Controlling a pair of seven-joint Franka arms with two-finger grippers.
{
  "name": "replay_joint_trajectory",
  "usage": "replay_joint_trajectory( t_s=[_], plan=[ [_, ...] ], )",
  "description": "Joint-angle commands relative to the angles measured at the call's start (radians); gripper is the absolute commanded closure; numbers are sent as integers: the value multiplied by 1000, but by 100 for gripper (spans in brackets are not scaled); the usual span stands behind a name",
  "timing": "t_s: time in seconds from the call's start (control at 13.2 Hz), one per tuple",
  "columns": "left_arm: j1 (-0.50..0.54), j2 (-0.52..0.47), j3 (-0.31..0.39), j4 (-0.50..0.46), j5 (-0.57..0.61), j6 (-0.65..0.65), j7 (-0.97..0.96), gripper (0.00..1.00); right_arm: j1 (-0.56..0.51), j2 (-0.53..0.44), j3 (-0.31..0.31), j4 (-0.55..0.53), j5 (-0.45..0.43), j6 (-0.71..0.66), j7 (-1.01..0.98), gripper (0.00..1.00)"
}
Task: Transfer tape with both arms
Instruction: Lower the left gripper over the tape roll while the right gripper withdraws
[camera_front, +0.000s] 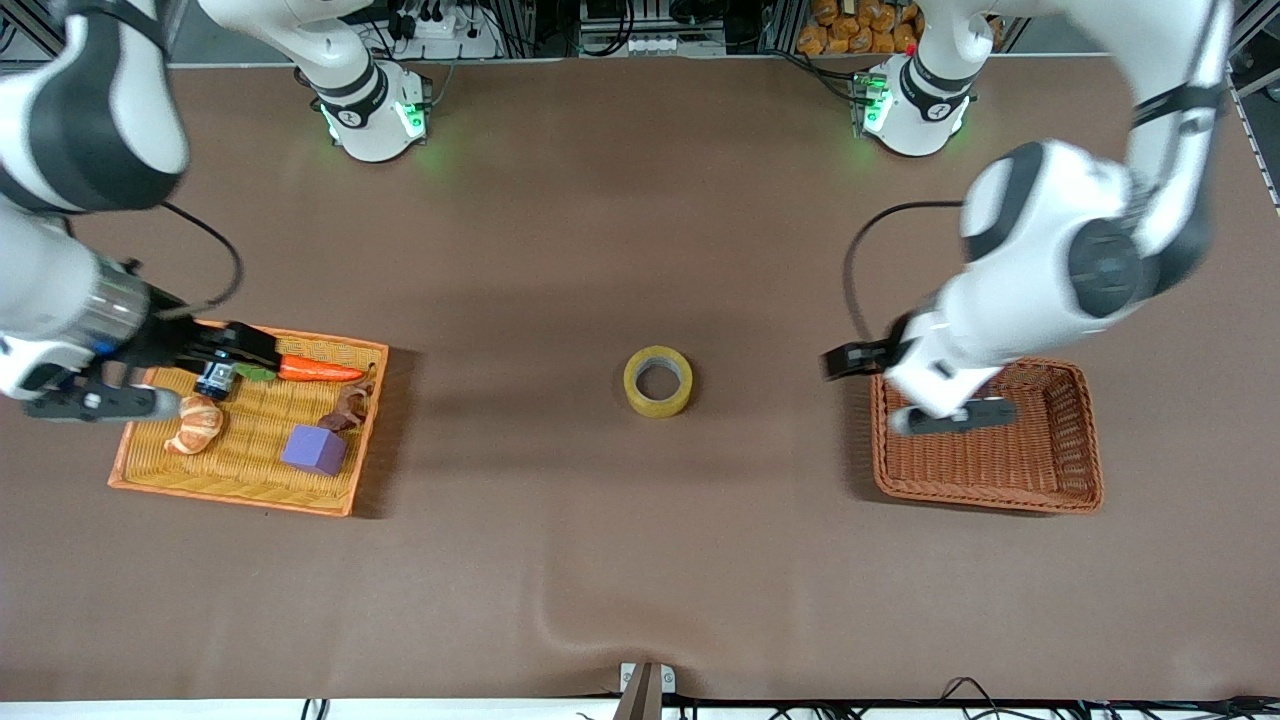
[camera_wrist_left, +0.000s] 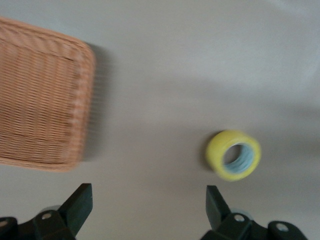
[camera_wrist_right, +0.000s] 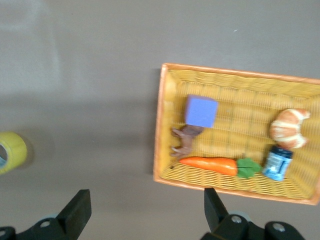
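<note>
Tape (camera_front: 658, 380) lies flat on the table (camera_front: 600, 250), hole upward.

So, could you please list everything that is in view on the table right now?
tape: one, translucent yellow with grey core, lying flat on the table between the two baskets
yellow tray basket: one, orange-rimmed, at the right arm's end
carrot: one, orange with green top, in the yellow tray basket
purple block: one, in the same basket
croissant: one, orange-tan, in the same basket
brown figure: one, beside the purple block
small blue item: one, in the same basket, beside the croissant
brown wicker basket: one, holding nothing, at the left arm's end
right pincer: open, over the yellow tray basket
left pincer: open, over the brown wicker basket's edge
</note>
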Motion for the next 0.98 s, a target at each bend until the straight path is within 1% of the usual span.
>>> replay_joint_trajectory(
  t_s=[0.0,0.15,0.3,0.45,0.53,0.6,0.68,0.83,0.91],
  plan=[
    [-102,135,3,56,-11,162,-246,0,-37,-135,19,-103,-61,-54,-58,0],
    [-156,210,4,58,-11,281,-354,0,-45,-190,19,-135,-100,-65,-67,0],
    [-205,267,6,58,-11,394,-457,0,-68,-237,21,-180,-106,-60,-67,0],
    [-244,322,9,58,-10,547,-555,0,-76,-271,21,-188,-117,-65,-55,0],
    [-274,344,20,58,1,607,-604,0,-99,-297,26,-200,-118,-68,-55,0],
    [-311,348,58,58,6,622,-650,0,-128,-322,30,-218,-118,-74,-55,0],
    [-340,348,94,58,7,622,-679,0,-149,-324,30,-221,-118,-100,-55,0],
    [-394,364,128,52,32,617,-686,0,-176,-321,30,-223,-129,-109,-52,0],
    [-414,368,145,47,70,616,-686,0,-176,-322,30,-223,-128,-130,-4,0]
  ],
)
